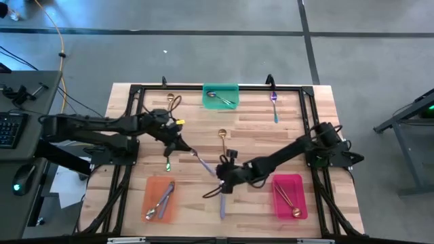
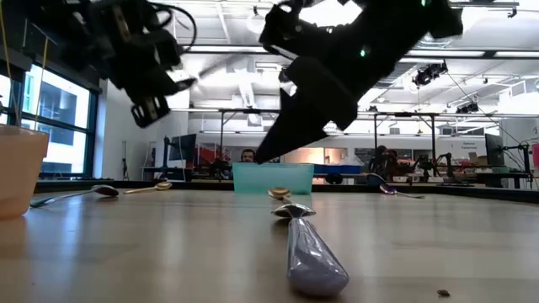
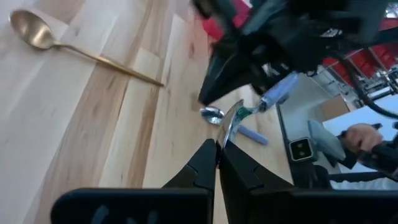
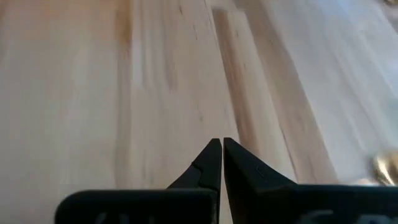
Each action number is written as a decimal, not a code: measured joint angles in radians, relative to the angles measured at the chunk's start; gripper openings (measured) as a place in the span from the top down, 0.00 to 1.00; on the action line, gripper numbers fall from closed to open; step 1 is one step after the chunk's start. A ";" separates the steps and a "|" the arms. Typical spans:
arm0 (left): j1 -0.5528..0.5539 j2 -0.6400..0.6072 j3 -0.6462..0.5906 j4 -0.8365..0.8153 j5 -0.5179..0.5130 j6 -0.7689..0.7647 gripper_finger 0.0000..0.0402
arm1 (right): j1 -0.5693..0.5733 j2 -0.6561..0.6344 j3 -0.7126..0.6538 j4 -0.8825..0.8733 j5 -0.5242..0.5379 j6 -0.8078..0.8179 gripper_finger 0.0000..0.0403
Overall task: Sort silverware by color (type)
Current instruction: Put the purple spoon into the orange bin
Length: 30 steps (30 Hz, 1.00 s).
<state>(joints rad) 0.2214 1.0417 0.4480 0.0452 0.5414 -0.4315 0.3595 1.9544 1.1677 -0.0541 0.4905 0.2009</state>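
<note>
My left gripper (image 3: 217, 144) is over the table's middle left (image 1: 180, 144) and is shut on an iridescent spoon (image 3: 252, 109). My right gripper (image 4: 221, 142) hovers shut over bare wood near the table's middle (image 1: 220, 188), touching nothing. Beside it, a purple-handled spoon (image 1: 222, 202) lies flat on the table, in the foreground of the low view (image 2: 313, 252). A gold spoon (image 1: 222, 139) lies in the middle. Another iridescent spoon (image 1: 274, 105) and a gold spoon (image 1: 173, 102) lie near the far edge. My left gripper pinches the iridescent spoon at its shiny bowl end (image 3: 229, 124) between the two fingertips. The blue-purple handle (image 3: 280, 89) sticks out beyond the fingers toward the right arm. In the high view the spoon (image 1: 202, 163) runs slanting from the gripper toward the table's near right.
The green tray (image 1: 220, 96) at the far edge holds a silver spoon. The orange tray (image 1: 161, 200) at the near left holds spoons. The pink tray (image 1: 288, 196) at the near right holds a gold spoon. A black frame (image 1: 308, 91) borders the table. People sit in the room behind.
</note>
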 joint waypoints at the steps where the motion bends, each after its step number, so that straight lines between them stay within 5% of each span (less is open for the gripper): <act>1: 0.000 -0.030 0.000 -0.021 0.001 0.000 1.00 | -0.007 -0.004 -0.027 0.061 -0.011 -0.023 1.00; 13: -0.127 -0.258 0.049 -0.312 -0.060 0.036 1.00 | -0.055 -0.130 -0.254 0.422 -0.038 -0.113 1.00; 21: -0.291 -0.229 0.232 -0.552 -0.187 0.094 1.00 | -0.079 -0.131 -0.361 0.692 -0.107 -0.155 1.00; 30: -0.426 -0.114 0.360 -0.838 -0.244 0.084 1.00 | -0.098 -0.131 -0.391 0.748 -0.116 -0.183 1.00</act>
<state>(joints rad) -0.2042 0.9282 0.8083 -0.7930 0.2978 -0.3475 0.2613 1.8236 0.7765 0.6934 0.3741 0.0183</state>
